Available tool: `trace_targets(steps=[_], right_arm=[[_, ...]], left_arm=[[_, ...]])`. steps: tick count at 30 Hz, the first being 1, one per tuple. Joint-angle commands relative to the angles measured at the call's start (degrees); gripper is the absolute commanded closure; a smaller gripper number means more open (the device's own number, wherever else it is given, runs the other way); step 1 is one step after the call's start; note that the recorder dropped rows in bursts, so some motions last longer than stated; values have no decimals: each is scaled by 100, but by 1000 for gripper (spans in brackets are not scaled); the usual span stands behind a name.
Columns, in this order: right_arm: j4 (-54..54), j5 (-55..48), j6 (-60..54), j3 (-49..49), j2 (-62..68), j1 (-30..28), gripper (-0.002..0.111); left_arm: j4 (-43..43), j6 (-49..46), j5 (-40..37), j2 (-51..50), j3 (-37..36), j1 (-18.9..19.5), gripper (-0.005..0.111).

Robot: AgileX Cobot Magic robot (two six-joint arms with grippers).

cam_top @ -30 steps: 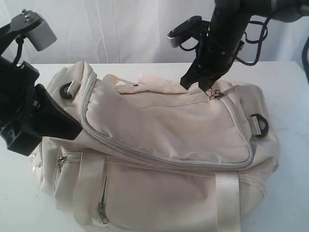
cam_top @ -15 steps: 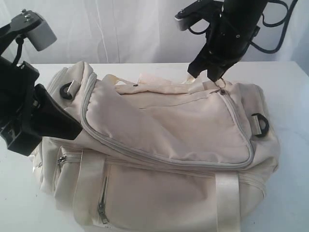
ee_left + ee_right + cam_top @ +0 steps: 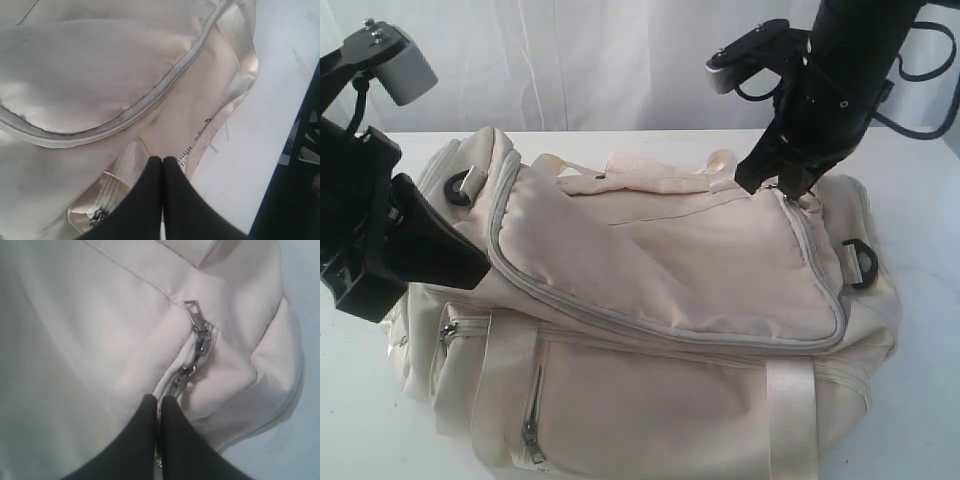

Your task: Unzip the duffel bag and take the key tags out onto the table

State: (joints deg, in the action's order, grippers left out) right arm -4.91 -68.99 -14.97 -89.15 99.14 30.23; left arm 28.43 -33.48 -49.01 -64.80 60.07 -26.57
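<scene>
The cream-white duffel bag point(image 3: 660, 290) lies on the white table point(image 3: 920, 400), its curved grey top zipper point(image 3: 620, 320) closed along the front. My right gripper point(image 3: 788, 190) is over the bag's far right corner, shut on a metal zipper pull point(image 3: 186, 371) whose tab runs in between the fingers. A second, free pull tab point(image 3: 192, 310) lies just beyond it. At the bag's left end, my left gripper point(image 3: 470, 262) is shut, holding nothing. The key tags are hidden.
Black strap rings sit at the right end point(image 3: 860, 262) and the left end point(image 3: 455, 185). A webbing strap point(image 3: 790, 410) and a side pocket zipper point(image 3: 532, 410) face the front. The bag's handles point(image 3: 650, 172) lie along the back. A white curtain hangs behind the table.
My right gripper has travelled to the right along the bag's far edge, carrying the zipper pull toward the right end. The left gripper and the bag's left end have stayed put.
</scene>
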Motion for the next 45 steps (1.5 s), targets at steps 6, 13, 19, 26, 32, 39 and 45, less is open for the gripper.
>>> trace_targets(steps=[6, 13, 19, 26, 32, 39, 45], right_arm=[[-6, -97, 237, 629, -510, -1, 108], [6, -97, 340, 1172, -775, -1, 108], [132, -41, 485, 1492, -1109, -1, 108], [322, 406, 635, 1823, -1332, -1, 108], [367, 901, 667, 2045, -1332, -1, 108], [367, 1128, 895, 2059, -1332, -1, 108], [367, 1410, 1363, 2059, -1332, -1, 108]], left_arm=[[113, 0, -32, 17, -32, -18, 107], [127, 0, -7, 17, -32, -18, 107], [152, -106, 30, 17, 263, -18, 107], [204, 187, 128, -71, 1053, -18, 107], [204, 421, 63, -1240, 1831, -5, 107], [877, 521, -588, -3468, 3392, 19, 107], [1961, 794, -976, -5632, 5279, 196, 107]])
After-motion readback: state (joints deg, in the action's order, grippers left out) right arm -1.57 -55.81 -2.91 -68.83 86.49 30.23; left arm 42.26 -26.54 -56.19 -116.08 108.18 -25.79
